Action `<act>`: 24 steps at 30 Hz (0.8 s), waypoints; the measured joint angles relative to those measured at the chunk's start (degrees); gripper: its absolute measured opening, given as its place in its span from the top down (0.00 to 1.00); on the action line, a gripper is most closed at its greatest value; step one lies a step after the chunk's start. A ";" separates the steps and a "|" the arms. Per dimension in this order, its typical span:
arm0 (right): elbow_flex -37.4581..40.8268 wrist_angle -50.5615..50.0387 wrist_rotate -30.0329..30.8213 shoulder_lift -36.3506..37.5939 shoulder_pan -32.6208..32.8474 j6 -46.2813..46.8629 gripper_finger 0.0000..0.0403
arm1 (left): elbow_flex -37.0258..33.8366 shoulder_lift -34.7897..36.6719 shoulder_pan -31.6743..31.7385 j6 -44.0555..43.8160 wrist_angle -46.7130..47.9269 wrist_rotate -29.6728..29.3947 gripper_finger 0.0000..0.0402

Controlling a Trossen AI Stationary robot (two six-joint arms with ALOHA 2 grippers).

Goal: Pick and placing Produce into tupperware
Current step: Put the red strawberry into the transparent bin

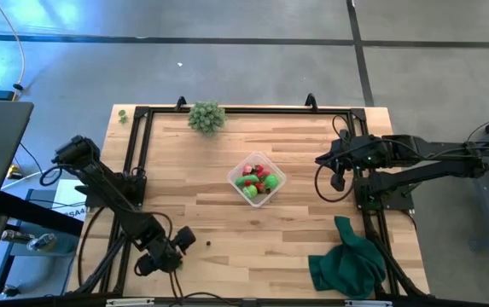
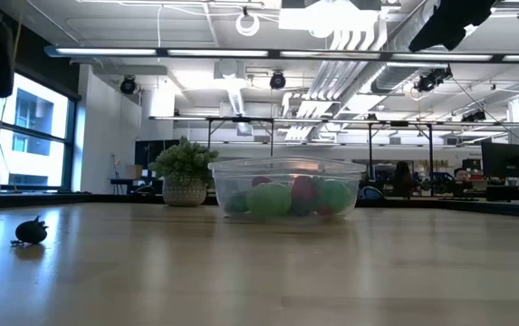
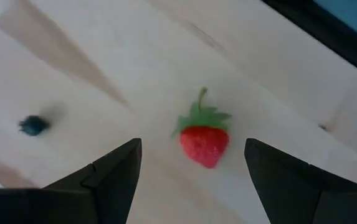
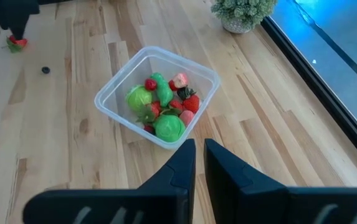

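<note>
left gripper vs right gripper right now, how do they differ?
The left gripper is open, fingers spread wide; the right gripper is shut, fingers nearly touching. The left one hangs over a strawberry lying loose on the table; the right one looks from farther off at the tupperware, with nothing between its fingers. Neither holds anything.

Tupperware on the table, seen level

The clear tupperware (image 2: 288, 187) held green and red produce (image 2: 270, 199); a small dark piece (image 2: 31, 232) lay well apart.

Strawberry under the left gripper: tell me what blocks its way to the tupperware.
Nothing visible does. The strawberry lies on bare wood between the open left gripper's fingers; the small dark piece sits aside, and open table leads to the tupperware.
</note>
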State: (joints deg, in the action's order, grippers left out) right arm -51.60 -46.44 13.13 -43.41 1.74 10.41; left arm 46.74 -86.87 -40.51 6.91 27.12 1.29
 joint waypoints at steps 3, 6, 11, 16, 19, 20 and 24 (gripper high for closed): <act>-0.02 -0.09 0.00 -0.03 0.00 0.00 0.94 | 0.09 -1.38 0.00 0.23 -0.58 1.08 0.31; 0.00 -0.13 -0.01 -0.04 0.01 0.00 0.94 | 0.10 -2.62 0.00 0.20 -1.68 1.79 0.31; 0.00 -0.07 0.00 -0.09 0.00 0.00 0.94 | 0.08 -4.38 0.00 0.18 -1.79 3.07 0.31; 0.00 -0.09 -0.01 -0.10 0.01 0.00 0.94 | -0.02 -5.33 0.00 0.08 -0.88 3.19 0.31; 0.00 -0.06 0.00 -0.11 0.00 0.00 0.94 | 0.08 -5.88 0.00 -0.25 -1.20 1.94 0.31; 0.00 -0.09 -0.02 -0.09 0.02 0.00 0.94 | 0.02 -5.90 0.00 -0.10 -1.20 1.87 0.31; 0.00 -0.12 -0.02 -0.10 0.02 0.00 0.94 | 0.00 -6.54 0.00 -0.01 -1.36 1.78 0.31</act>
State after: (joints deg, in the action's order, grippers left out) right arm -51.59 -46.56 13.10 -43.51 1.76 10.41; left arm 46.74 -93.41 -40.51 6.90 25.76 3.07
